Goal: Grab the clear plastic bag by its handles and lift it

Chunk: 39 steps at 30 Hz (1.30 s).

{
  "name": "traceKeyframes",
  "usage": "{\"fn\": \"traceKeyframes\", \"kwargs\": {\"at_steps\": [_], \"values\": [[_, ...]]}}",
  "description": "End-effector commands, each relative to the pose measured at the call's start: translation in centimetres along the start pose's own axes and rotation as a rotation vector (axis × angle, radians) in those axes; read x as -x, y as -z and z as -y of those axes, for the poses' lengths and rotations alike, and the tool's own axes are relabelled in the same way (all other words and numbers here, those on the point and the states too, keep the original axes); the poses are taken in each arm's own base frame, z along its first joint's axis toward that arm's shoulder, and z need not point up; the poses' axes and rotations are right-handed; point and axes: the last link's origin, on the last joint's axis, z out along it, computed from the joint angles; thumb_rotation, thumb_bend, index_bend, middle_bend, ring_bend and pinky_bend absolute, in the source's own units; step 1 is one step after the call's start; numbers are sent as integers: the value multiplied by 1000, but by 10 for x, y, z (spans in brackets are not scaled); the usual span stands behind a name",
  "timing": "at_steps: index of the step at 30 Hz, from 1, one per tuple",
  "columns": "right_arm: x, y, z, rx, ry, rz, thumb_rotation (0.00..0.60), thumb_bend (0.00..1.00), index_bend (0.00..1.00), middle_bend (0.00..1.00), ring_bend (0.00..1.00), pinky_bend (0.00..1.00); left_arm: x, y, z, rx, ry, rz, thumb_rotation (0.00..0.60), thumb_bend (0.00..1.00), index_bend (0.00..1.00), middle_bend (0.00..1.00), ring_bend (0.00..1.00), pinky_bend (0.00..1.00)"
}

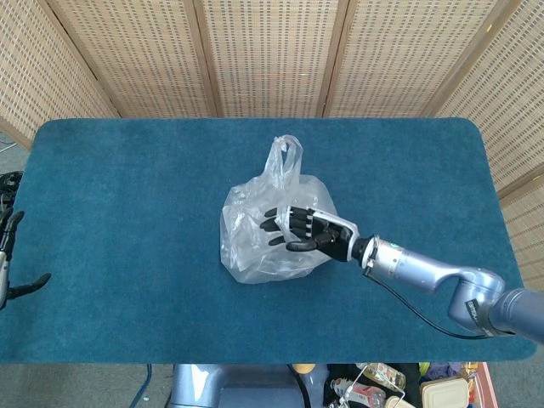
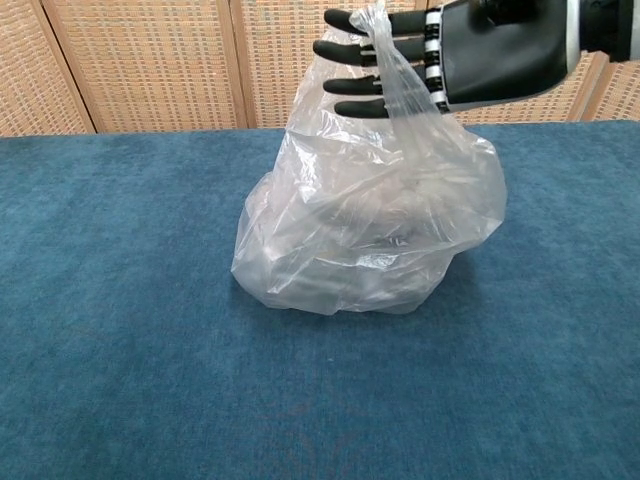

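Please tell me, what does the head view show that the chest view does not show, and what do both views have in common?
Only the head view shows the left robot hand at the table's left edge, holding nothing, the right forearm, the far handle standing upright, and clutter below the table's near edge.

Only the chest view shows the bag's base resting on the cloth.

Both show the clear plastic bag, the right robot hand with fingers straight, not closed, the handle loop draped across the fingers, the blue table and the wicker screens.
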Motion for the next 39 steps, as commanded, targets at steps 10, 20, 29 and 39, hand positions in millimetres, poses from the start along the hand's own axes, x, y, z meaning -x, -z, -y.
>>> {"fn": "traceKeyframes", "kwargs": {"at_steps": [10, 20, 29, 39], "values": [[3, -5, 13, 16, 2, 32, 600, 0, 400, 500, 418, 426, 1, -3, 1, -4, 2, 6, 600, 15, 0, 0, 0, 0], [0, 5, 12, 76, 74, 19, 600, 0, 433, 560, 497, 507, -1, -23, -8, 43, 2, -6, 600, 35, 0, 0, 0, 0], [-4, 15, 13, 73, 87, -9, 600, 0, 434, 560, 496, 507, -18, -91, -43, 232, 65, -40, 600, 48, 0, 0, 0, 0], [0, 22, 17, 65, 118, -1, 600, 0, 435, 560, 496, 507, -35, -187, -131, 489, -46, -50, 600, 155, 0, 0, 0, 0]]}}
